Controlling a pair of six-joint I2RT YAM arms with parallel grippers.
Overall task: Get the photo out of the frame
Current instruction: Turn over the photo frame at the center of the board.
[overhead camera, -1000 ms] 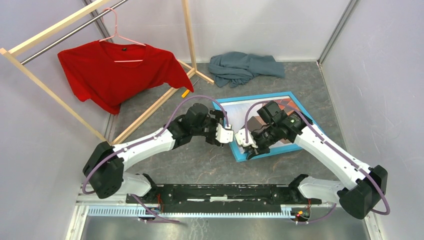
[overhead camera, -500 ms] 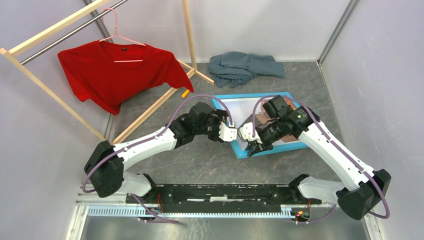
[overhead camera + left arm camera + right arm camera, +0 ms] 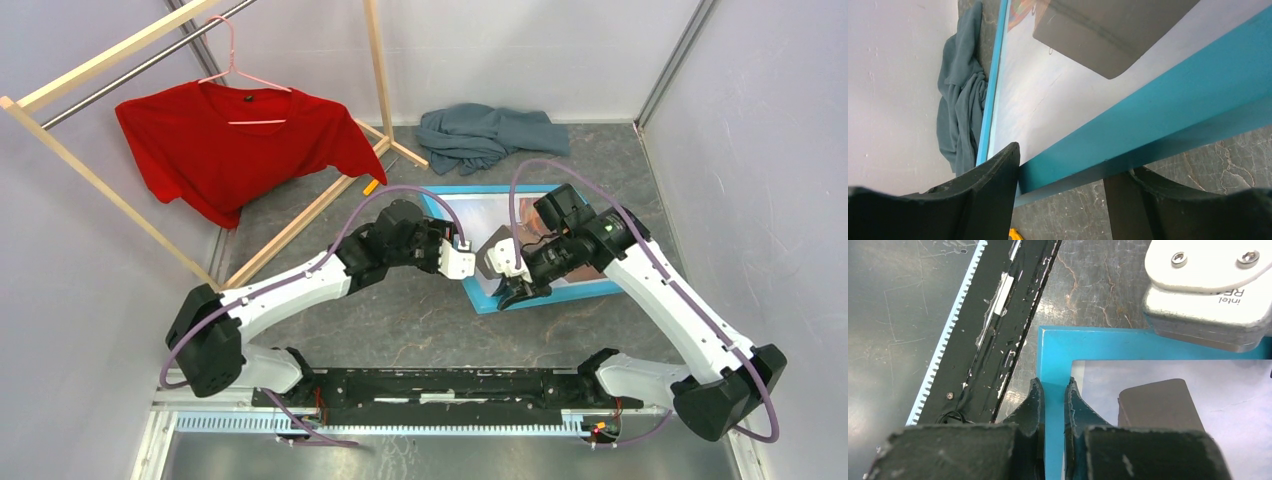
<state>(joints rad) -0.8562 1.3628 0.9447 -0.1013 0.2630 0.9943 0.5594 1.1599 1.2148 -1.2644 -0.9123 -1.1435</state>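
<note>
Since a second ago the frame (image 3: 570,296) has swung round above the tabletop (image 3: 400,320), and its long sides now run closer to parallel with the near edge. Both claws have risen a little. The photo (image 3: 480,218) sits inside the frame, face up, with pale sky showing behind the blue border, right of centre and well short of the grey cloth (image 3: 490,135).

We see the right claw (image 3: 1052,390) pinched tight on the blue border just beside the near-left corner, one finger on each side of the bar. That looks like the working grip, there to steer and tip the frame.

The left claw (image 3: 1070,165) has just closed partway, and the frame's edge passes between its fingers, most likely clamped. We read that as taking a second hold, or bracing the edge so it can't slide. From the left wrist, this edge is raised well off the tabletop.

With the front facing up, we judge the back has to be reached before the photo can come out. The red shirt (image 3: 235,140) on the wooden rack (image 3: 378,70) hangs well apart.
</note>
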